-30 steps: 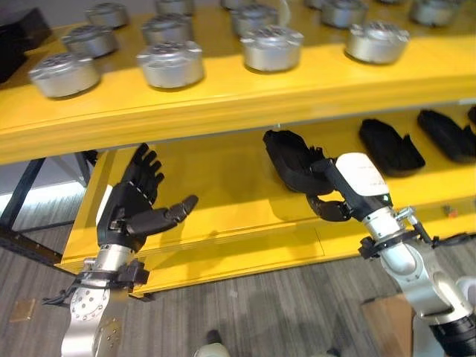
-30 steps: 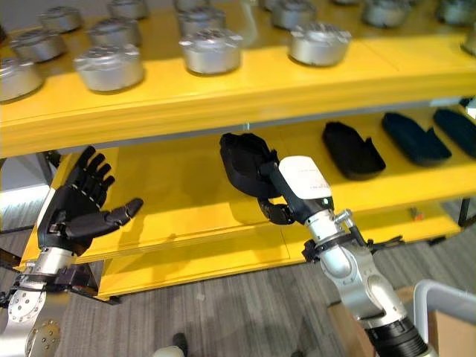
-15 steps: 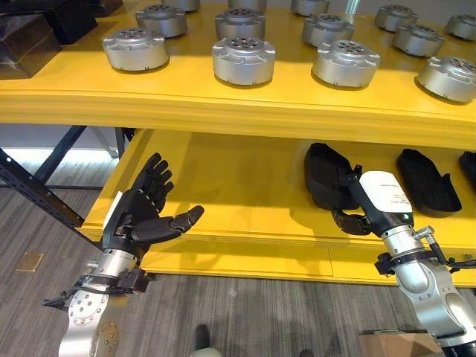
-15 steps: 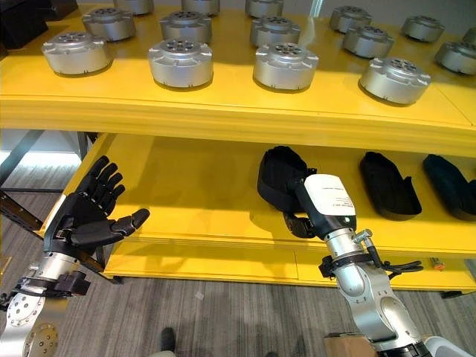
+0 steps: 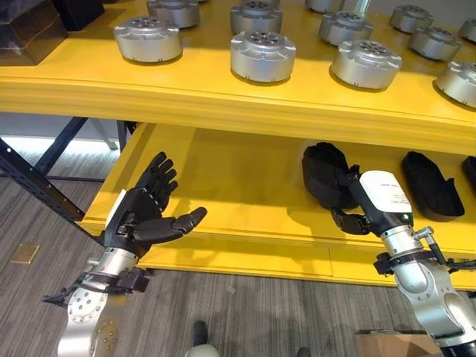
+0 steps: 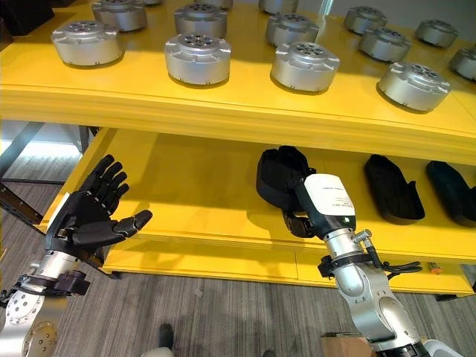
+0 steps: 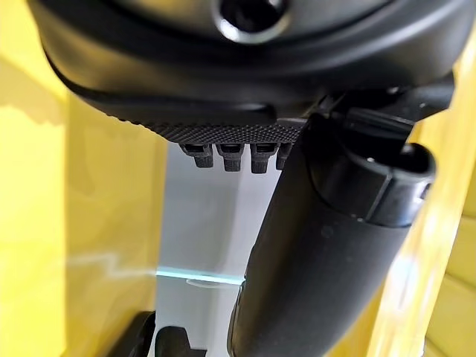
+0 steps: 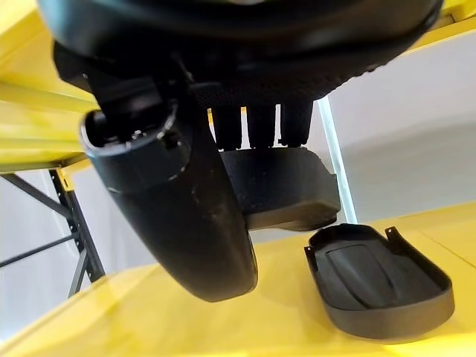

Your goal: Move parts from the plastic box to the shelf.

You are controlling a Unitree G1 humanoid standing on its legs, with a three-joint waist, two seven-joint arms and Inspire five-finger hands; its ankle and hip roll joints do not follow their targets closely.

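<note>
My right hand (image 5: 381, 197) reaches onto the yellow lower shelf (image 5: 238, 186) and is shut on a black moulded part (image 5: 324, 172). That part is held tilted above the shelf. In the right wrist view the fingers (image 8: 260, 123) rest over the part (image 8: 279, 190) and the thumb (image 8: 178, 216) curls in front of it. My left hand (image 5: 143, 216) hangs open in front of the shelf's left end, fingers straight, thumb out, holding nothing.
More black parts (image 5: 433, 184) (image 6: 455, 192) lie flat to the right on the lower shelf, one close by (image 8: 379, 286). Several round silver metal parts (image 5: 262, 54) stand on the upper shelf (image 5: 223, 100). A dark steel frame leg (image 5: 37, 186) runs at left.
The camera has shifted, so the whole scene sits differently. My right hand stays shut on the black part at the lower shelf, and the left hand keeps its open pose.
</note>
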